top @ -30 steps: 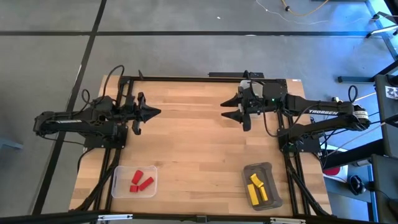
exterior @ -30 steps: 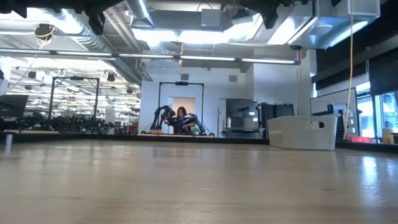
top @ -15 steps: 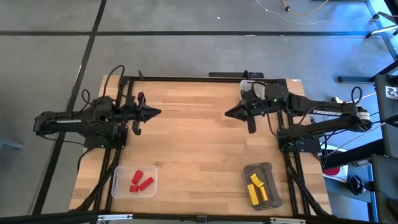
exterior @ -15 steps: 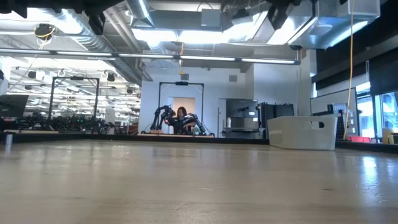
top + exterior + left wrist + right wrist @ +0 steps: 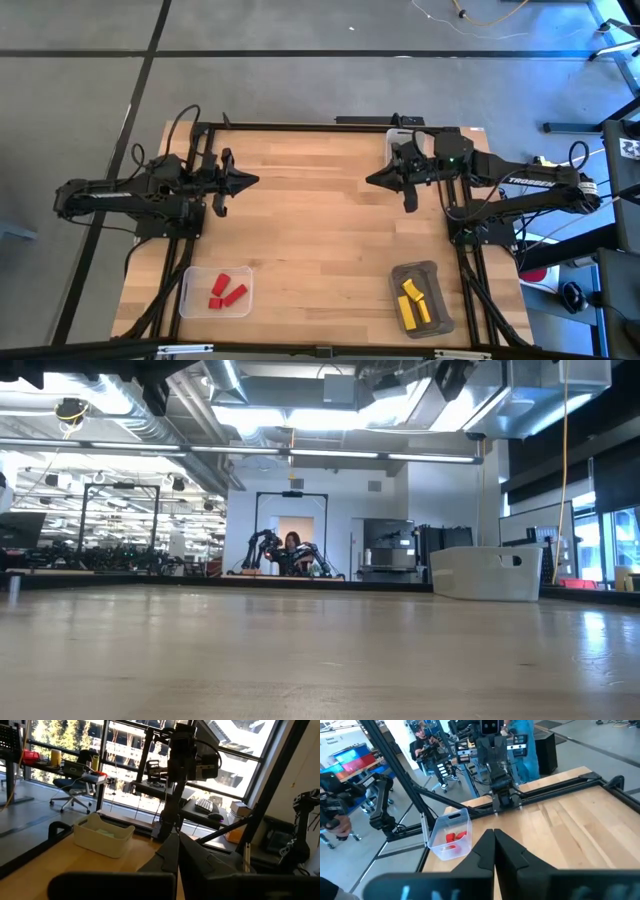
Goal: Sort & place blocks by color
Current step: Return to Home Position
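Observation:
Both grippers hover over the bare wooden table with nothing between their fingers. My left gripper is shut at the far left and points toward the right edge. My right gripper is shut at the far right and points toward the left edge. Three red blocks lie in a clear bin at the near left; they also show in the right wrist view. Yellow blocks lie in a grey bin at the near right.
A pale bin stands at the table's far right corner, partly hidden under my right arm. Black frame rails run along the table's edges. People are in the room beyond the table. Bare wood lies between the two grippers.
My right gripper has shut its fingers on nothing and drawn back a little toward the table's right edge. My left arm has kept still.

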`<state>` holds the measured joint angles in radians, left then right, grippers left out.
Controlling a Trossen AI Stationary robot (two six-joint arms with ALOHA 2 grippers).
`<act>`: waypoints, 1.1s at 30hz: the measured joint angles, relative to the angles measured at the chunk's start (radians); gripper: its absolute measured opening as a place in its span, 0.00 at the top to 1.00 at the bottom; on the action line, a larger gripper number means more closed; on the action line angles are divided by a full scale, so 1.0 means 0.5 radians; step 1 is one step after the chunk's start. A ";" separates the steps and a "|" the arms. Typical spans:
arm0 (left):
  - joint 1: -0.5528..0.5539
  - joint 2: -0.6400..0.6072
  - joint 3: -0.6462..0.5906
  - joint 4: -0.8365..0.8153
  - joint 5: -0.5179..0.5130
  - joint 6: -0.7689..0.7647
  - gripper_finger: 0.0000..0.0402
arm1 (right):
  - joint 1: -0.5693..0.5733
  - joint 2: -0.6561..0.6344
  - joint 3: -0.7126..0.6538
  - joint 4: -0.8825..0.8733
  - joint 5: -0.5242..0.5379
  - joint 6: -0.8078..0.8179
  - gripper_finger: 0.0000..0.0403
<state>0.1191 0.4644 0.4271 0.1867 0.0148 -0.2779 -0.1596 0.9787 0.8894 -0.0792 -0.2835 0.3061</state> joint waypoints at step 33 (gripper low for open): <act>0.000 -0.001 0.000 -0.148 -0.003 0.000 1.00 | -0.009 -1.460 -1.295 0.571 0.133 0.523 1.00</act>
<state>0.1192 0.4641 0.4271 0.1127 0.0132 -0.2779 -0.1642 0.2486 0.2420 0.2062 -0.2169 0.5678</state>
